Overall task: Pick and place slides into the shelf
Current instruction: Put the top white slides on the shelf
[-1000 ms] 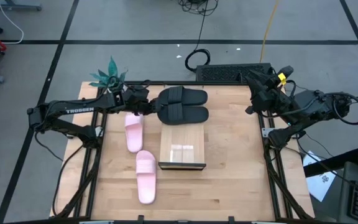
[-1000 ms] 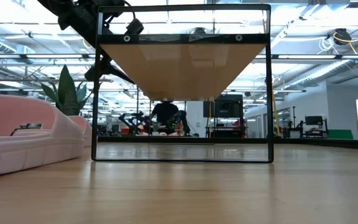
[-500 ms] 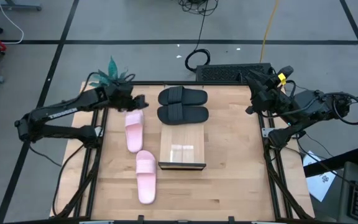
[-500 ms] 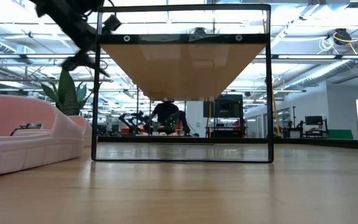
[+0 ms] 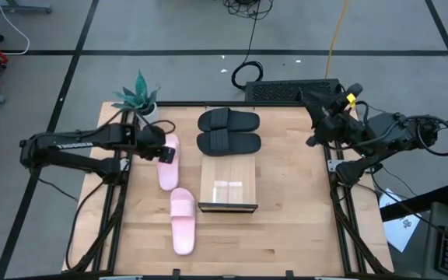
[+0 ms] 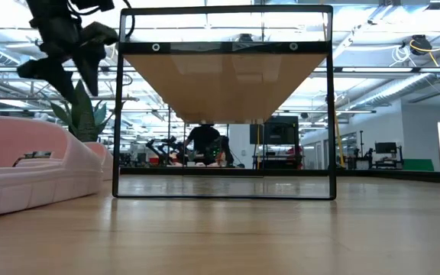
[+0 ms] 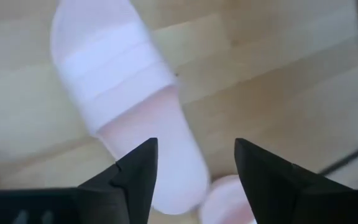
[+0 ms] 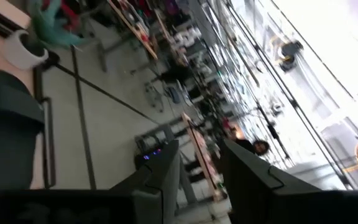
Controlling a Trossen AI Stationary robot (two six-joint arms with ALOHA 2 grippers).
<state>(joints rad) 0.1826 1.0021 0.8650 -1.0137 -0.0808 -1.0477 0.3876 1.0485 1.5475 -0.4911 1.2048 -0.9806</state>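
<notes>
From above, the left gripper [image 5: 164, 148] hung over the far pink slide [image 5: 166, 162], near its end toward the plant [image 5: 140, 95]. The near pink slide [image 5: 182, 221] lay apart from it toward the table's front edge. The two black slides [image 5: 229, 131] sat side by side on the far part of the shelf [image 5: 228, 185], which stood mid-table. The right gripper [image 5: 315, 107] waited at the table's far right corner.

At table height, the shelf [image 6: 224, 103] filled the middle, a pink slide [image 6: 29, 174] bulked large beside it, and the left gripper [image 6: 67, 57] hung above.

The left wrist camera showed its fingers [image 7: 135, 177] spread apart (nothing between them) over a pink slide [image 7: 129, 99].

The right wrist camera showed its fingers [image 8: 160, 180] apart with an empty gap, a black slide [image 8: 8, 137] off to one side.
</notes>
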